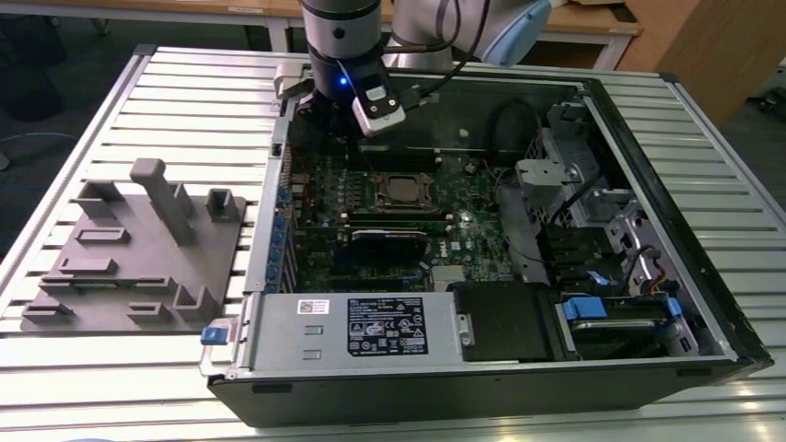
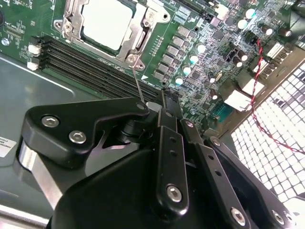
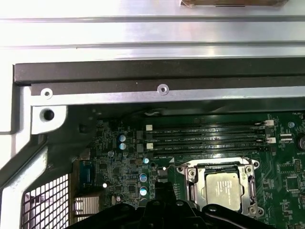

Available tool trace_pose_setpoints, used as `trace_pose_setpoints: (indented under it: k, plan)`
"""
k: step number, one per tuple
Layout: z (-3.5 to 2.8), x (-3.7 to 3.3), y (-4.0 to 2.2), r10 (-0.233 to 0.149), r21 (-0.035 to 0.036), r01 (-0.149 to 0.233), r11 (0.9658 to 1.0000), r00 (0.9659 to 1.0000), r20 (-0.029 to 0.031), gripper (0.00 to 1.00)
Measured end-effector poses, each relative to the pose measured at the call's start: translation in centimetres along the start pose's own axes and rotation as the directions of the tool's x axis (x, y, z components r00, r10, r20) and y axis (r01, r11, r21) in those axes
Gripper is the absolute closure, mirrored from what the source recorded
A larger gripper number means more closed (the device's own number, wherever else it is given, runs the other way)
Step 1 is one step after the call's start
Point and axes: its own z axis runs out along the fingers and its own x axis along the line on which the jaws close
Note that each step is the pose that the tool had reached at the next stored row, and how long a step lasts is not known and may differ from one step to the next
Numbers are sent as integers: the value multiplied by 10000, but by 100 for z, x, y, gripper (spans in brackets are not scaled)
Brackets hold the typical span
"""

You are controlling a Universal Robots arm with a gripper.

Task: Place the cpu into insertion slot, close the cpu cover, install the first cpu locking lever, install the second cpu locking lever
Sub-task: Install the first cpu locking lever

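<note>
The black gripper (image 2: 166, 101) noses a thin wire locking lever (image 2: 138, 81), seemingly to push it, at eleven o'clock from the seated silver-grey square cpu (image 1: 399, 191) in the exterior view.

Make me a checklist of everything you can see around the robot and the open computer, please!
Surface: slatted metal table carrying an open computer case.
Job's things: the cpu is seated, its silver top showing through the cpu cover, which lies flat around it. One thin locking lever stands up from the cover's corner.
Clutter: grey moulded fixture block beside the case, on the exterior view's left.
Grippers: the gripper is close to the raised lever's top end; whether it grips the lever cannot be told.
Cables: red-and-black twisted wires near the case's mesh wall.
Surroundings: wooden desks behind the table.
</note>
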Motion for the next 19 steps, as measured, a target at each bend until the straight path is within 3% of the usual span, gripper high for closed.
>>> trace_pose_setpoints:
  k: [10, 16, 19]
  plan:
    - [1, -2, 0, -137, -9, 137, 9999, 9999, -22, 89]
    - [4, 2, -1, -161, -242, 160, 9996, 9999, -34, 89]
    - [9, 3, -1, -162, -251, 161, 9996, 9999, -34, 89]
